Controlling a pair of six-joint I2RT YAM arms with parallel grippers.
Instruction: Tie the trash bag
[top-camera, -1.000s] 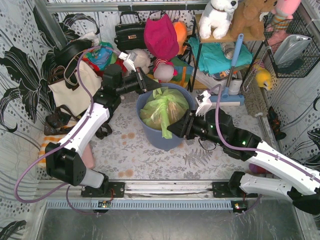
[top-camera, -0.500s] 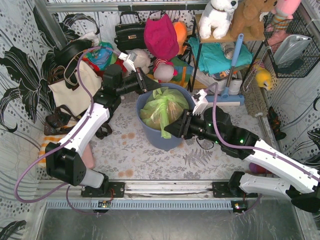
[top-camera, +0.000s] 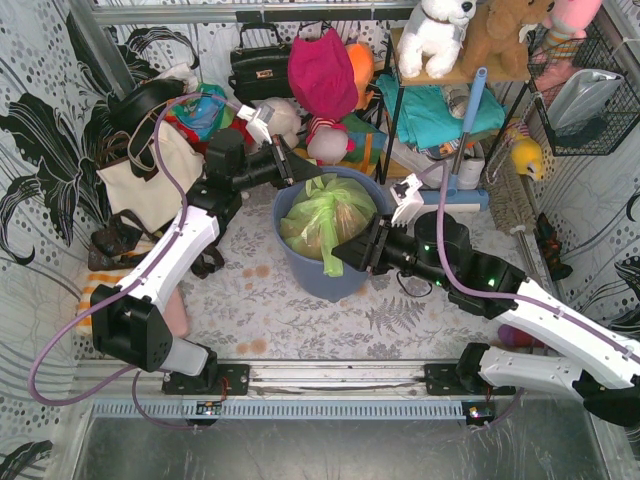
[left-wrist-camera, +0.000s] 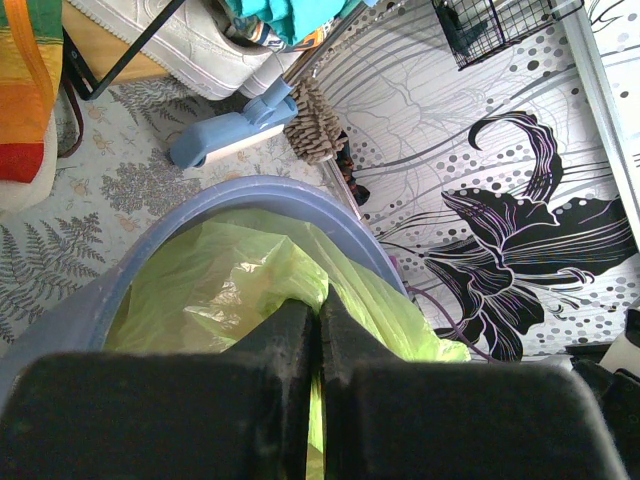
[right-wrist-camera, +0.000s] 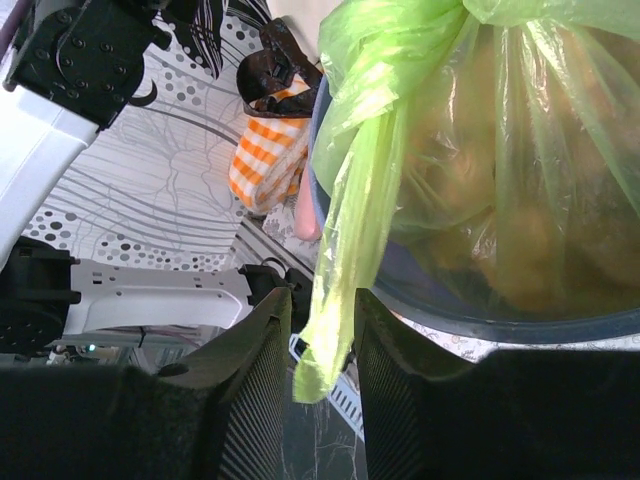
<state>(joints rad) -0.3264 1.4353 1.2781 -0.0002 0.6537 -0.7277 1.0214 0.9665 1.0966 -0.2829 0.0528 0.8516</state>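
Step in hand: gathering the 2 free ends of the trash bag (top-camera: 328, 215) before any knot; they already cross in a gathered twist at the middle of the bag top.
Where the bag is: seated in the blue-grey bin (top-camera: 300, 275) at the middle of the scene, between the 2 arms, with tan scraps showing through the film.
Left gripper (top-camera: 296, 172): at the far-left rim of the bin. In the left wrist view its jaws are pressed together on a flap (left-wrist-camera: 262, 268) of green film, which runs down into the slit between them.
Right gripper (top-camera: 340, 258): just outside the near-right wall of the bin. Its jaws stand apart on either side of the hanging tail (right-wrist-camera: 345, 250); the film fills most of the gap, but no firm pinch shows.
Bag axis: the body stands upright, long axis vertical, mouth upward.
Tail axis: it drapes over the near rim and hangs straight down, free tip lowest.
Line between the 2 ends: far to near across the bin's mouth, leaning slightly right.
Next move, as I judge it: the right jaws close on the tail, then lift it over the bag top toward the held flap.
What it calls for: a grip high enough on the tail to leave slack, and steady tension from the left side.
Risk: thin film slipping out or tearing.
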